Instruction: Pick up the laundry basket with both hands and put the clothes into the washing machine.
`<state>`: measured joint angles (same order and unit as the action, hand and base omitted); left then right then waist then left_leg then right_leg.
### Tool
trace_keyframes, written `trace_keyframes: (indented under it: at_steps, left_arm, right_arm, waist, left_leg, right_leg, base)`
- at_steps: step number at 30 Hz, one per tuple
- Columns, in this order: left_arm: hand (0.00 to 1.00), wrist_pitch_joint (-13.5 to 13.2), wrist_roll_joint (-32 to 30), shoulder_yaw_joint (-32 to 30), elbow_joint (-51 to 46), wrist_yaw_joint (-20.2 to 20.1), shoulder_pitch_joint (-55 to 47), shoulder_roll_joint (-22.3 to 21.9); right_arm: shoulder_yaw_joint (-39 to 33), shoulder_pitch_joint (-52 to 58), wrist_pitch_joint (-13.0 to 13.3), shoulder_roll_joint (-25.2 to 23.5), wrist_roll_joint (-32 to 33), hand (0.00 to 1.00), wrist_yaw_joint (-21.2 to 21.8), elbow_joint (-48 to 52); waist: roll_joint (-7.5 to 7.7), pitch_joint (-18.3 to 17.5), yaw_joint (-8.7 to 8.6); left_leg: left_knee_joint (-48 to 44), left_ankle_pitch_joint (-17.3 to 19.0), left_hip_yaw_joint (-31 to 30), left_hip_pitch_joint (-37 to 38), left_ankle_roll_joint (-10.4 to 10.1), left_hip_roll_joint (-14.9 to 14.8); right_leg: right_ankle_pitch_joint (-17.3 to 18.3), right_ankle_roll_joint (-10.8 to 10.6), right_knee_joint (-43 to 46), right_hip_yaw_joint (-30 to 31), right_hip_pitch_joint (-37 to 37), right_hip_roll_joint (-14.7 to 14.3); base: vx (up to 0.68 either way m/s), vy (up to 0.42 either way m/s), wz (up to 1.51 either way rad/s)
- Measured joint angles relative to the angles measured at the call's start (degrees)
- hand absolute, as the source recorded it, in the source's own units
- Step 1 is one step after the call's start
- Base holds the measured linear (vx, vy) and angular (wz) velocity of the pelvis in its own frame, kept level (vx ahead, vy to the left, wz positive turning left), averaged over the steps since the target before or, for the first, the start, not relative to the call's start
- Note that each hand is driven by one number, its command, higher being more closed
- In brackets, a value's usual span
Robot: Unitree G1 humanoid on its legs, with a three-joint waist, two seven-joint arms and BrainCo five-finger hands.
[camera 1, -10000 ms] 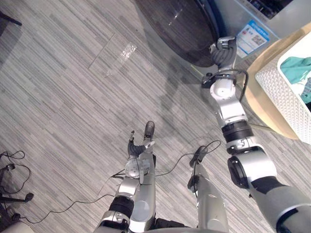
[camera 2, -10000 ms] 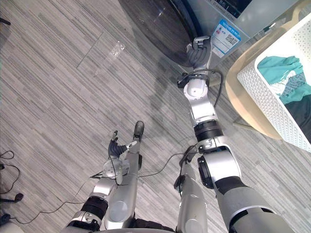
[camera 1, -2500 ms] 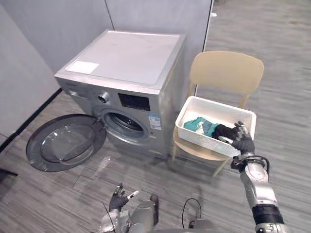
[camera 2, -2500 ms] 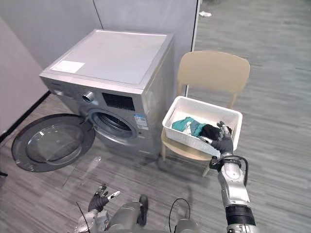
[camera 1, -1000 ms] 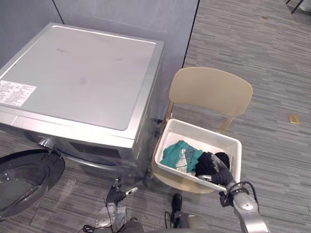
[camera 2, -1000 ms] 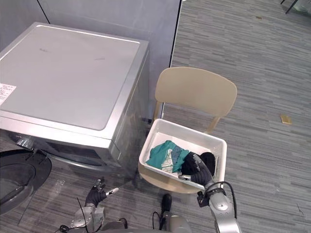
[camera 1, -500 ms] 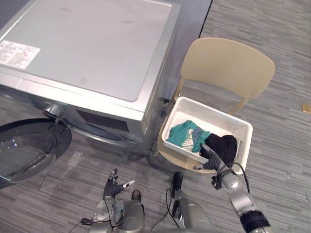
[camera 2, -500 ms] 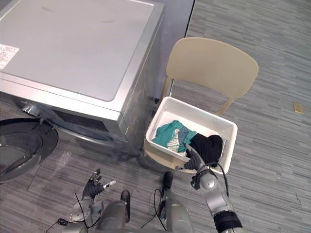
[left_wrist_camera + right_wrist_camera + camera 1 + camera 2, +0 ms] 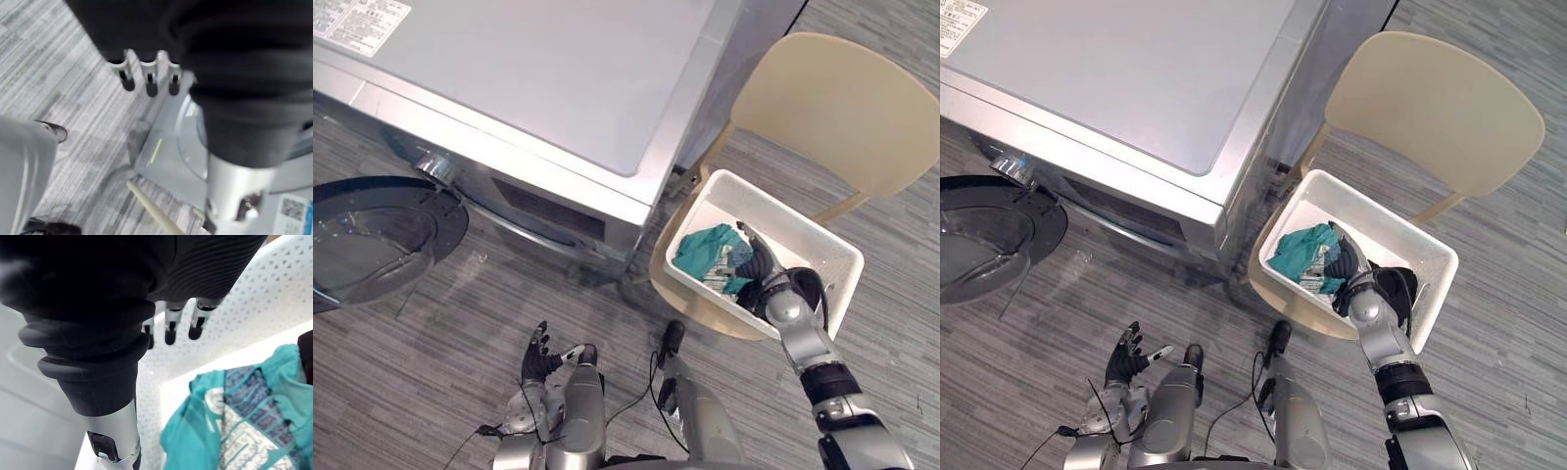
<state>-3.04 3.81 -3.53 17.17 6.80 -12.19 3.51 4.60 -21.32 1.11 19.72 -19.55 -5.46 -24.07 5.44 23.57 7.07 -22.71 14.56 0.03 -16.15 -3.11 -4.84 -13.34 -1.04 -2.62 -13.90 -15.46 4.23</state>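
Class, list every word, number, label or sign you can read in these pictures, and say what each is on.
White sticker on the washer top's corner: lines of print, too small to read.
Blue label on the washer, left wrist view: blurred, unreadable.
Basket and chair: no text to be seen.

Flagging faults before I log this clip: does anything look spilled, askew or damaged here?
Nothing spilled or damaged: the teal garment and black garment lie inside the laundry basket on the chair. One oddity: the right hand is over the basket, but the left hand hangs open, beside the left leg.
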Motion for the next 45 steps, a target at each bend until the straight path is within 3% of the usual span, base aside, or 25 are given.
trace_keyframes:
  at_steps: [9, 19, 30, 45]
  left_arm:
    - [0.0, -0.06, -0.01, 0.12, -2.26, 1.12, 0.1, 0.07]
    - [0.0, -0.78, 0.25, 1.64, -2.59, 3.4, 2.14, -0.03]
    - [0.0, -1.3, 0.57, 3.64, -1.75, 4.71, 3.1, -0.61]
    - [0.0, -1.31, 0.03, 2.73, -0.8, 7.03, 4.46, -0.55]
  right_arm:
    - [-0.29, -9.75, -0.47, 4.42, 1.56, 0.0, -1.47, -6.14]
    - [-1.8, -21.29, -1.53, 10.25, 6.69, 0.0, -4.45, -18.72]
    - [-1.73, -21.53, -1.57, 9.9, 7.75, 0.0, -4.53, -22.76]
    - [-1.89, -12.54, -0.96, 5.91, 7.65, 0.0, -6.84, -12.71]
  waist:
    - [0.37, 4.6, 0.12]
    - [-1.26, 5.97, 0.86]
    - [-2.75, 6.81, 1.04]
    - [-2.73, 6.8, -0.11]
  left_leg:
    - [-1.42, -0.11, -1.95, -2.95, -0.03, 0.45]
    - [-2.17, -1.15, -2.92, -7.43, 0.04, 1.76]
    - [-1.49, -2.71, -4.47, -11.15, -0.36, 2.34]
    - [-2.86, -2.83, -3.92, -13.93, -0.32, 2.59]
  right_leg:
    - [0.04, 0.04, 0.79, -1.68, -1.58, 0.4]
    - [0.09, 0.11, 2.99, -1.88, -6.77, 1.83]
    - [0.02, 0.2, 3.18, -3.3, -10.14, 2.33]
    - [-0.45, 0.8, 3.57, -2.46, -12.61, 2.58]
  base:
    - [-0.01, 0.052, 0.1]
    - [0.0, 0.064, 0.06]
    - [0.01, 0.036, 0.08]
    - [-0.01, 0.043, -0.01]
